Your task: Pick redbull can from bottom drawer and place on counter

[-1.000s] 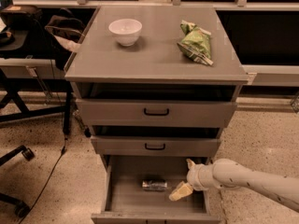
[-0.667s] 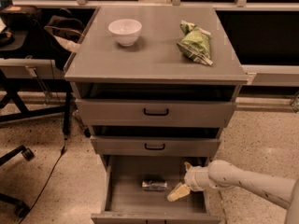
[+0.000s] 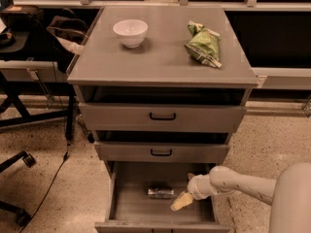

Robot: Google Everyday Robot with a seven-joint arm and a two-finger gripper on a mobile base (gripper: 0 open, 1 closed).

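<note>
The redbull can [image 3: 161,192] lies on its side, silvery with dark patches, in the middle of the open bottom drawer [image 3: 127,208]. My gripper [image 3: 184,190] reaches into the drawer from the right on a white arm, just right of the can and apart from it. Its cream fingers [image 3: 179,202] are spread and hold nothing. The grey counter [image 3: 160,57] tops the cabinet above.
A white bowl [image 3: 130,32] and a green snack bag [image 3: 203,44] sit on the counter. Two shallower drawers with black handles [image 3: 162,116] are slightly pulled out above the bottom one. An office chair base [image 3: 19,159] and a cable lie on the floor at the left.
My gripper has moved a little left and down inside the bottom drawer, closer to the can. The can has not moved.
</note>
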